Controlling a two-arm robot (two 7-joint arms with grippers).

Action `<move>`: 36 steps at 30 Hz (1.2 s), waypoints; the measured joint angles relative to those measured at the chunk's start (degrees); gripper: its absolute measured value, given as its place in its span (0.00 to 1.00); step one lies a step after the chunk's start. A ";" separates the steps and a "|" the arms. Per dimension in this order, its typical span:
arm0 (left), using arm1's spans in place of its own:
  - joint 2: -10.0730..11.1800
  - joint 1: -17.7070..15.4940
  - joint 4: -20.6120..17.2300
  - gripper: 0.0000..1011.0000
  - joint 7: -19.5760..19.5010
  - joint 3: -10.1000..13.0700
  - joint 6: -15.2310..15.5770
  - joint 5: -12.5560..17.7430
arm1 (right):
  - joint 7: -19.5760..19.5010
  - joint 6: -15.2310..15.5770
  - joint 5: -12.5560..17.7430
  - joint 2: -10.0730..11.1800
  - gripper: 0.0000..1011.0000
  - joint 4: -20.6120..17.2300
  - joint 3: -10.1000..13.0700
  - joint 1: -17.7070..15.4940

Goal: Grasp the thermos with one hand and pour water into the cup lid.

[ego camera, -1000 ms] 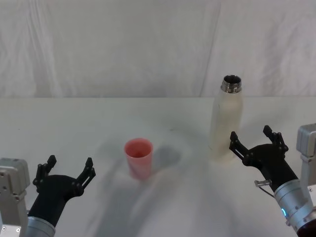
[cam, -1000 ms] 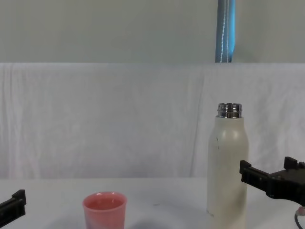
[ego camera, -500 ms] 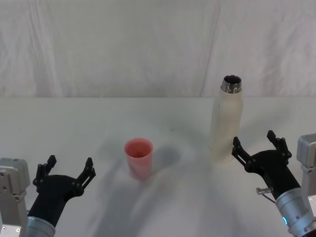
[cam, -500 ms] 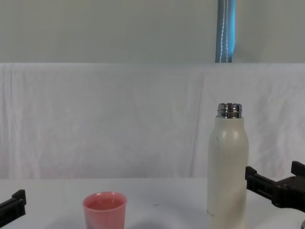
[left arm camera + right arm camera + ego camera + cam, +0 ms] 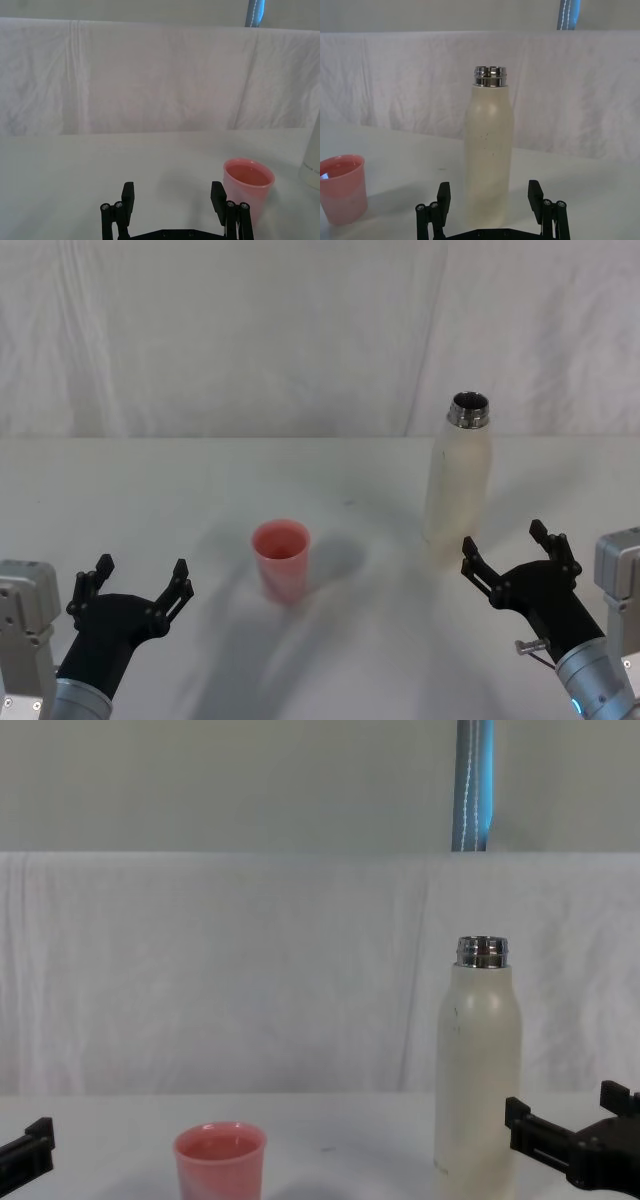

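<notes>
The thermos stands upright and uncapped on the white table, at the right. The pink cup lid stands upright to its left, near the table's middle. My right gripper is open, just in front of the thermos and a little to its right, apart from it. My left gripper is open near the front left, to the left of the cup lid and nearer to me, holding nothing.
A white cloth hangs as a backdrop behind the table. A blue pole rises behind the backdrop. Bare tabletop lies between the cup lid and the thermos.
My right gripper has drawn back from the thermos toward me and sunk lower, shifting slightly left in the last half second. The left gripper, the thermos and the cup lid have not moved.
</notes>
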 joint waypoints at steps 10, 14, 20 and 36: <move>0.00 0.00 0.00 0.99 0.00 0.00 0.00 0.00 | 0.17 -1.52 -1.07 -0.36 0.99 1.98 -0.92 0.81; 0.00 0.00 0.00 0.99 0.00 0.00 0.00 0.00 | 0.36 -2.06 -1.39 -0.70 0.99 3.03 -1.41 1.53; 0.00 0.00 0.00 0.99 0.00 0.00 0.00 0.00 | 0.72 -2.73 -1.74 -1.13 0.99 4.63 -2.19 2.63; 0.00 0.00 0.00 0.99 0.00 0.00 0.00 0.00 | 0.91 -3.57 -1.96 -1.44 0.99 6.32 -2.86 2.86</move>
